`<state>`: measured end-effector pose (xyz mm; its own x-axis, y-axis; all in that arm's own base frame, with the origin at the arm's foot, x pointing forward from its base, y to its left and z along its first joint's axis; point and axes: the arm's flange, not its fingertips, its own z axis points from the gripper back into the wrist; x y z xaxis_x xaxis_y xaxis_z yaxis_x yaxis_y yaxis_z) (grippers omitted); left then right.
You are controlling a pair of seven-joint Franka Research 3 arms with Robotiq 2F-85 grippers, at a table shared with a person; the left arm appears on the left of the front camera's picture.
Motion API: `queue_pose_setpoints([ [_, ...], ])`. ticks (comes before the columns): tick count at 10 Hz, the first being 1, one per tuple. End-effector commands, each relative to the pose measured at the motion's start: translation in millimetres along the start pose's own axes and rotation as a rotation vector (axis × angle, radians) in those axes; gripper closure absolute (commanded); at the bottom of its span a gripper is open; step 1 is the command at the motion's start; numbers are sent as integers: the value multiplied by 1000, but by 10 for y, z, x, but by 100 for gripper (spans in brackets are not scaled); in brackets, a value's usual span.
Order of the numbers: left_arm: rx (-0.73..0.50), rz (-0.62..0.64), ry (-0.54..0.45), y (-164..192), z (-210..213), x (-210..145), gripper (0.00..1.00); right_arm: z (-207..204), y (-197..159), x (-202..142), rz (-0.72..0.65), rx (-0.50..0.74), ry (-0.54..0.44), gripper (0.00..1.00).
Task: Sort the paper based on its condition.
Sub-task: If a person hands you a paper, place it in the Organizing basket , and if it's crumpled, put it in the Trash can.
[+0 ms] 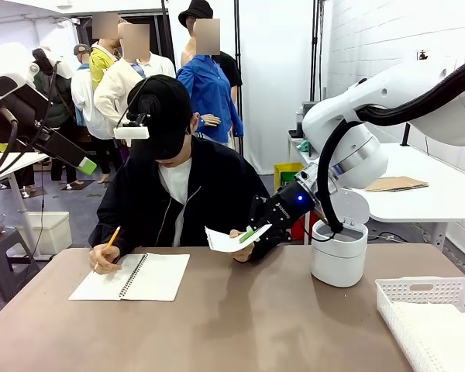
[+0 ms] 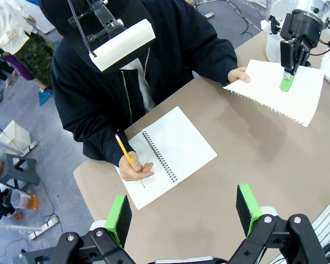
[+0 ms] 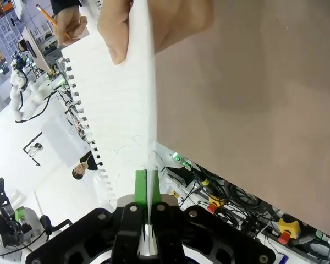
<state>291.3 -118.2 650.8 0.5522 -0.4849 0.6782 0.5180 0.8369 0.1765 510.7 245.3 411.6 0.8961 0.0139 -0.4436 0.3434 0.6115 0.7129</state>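
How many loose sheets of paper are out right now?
1. The sheet is above the table, pinched by the right gripper and held at its other edge by the person's hand. More may lie hidden in the white basket.

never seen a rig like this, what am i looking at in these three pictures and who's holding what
Two white robot arms share a brown table with a seated person. One picture is from a fixed camera between the arms; the other two are from cameras on each wrist, looking along that arm's green-padded jaws. The right jaws are shut on a loose white sheet, which the person's hand also holds. The left jaws hang open, empty, above the table. The person's other hand writes with a pencil in a spiral notebook. A white basket sits on the robot's right.
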Motion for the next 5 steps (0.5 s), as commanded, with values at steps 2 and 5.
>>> queue_pose_setpoints([
  [2, -1, 2, -1, 2, -4, 0, 0, 51, 8, -15, 0, 10, 11, 100],
  [5, -1, 2, -1, 2, -4, 0, 0, 158, 34, -138, 45, 51, 18, 100],
])
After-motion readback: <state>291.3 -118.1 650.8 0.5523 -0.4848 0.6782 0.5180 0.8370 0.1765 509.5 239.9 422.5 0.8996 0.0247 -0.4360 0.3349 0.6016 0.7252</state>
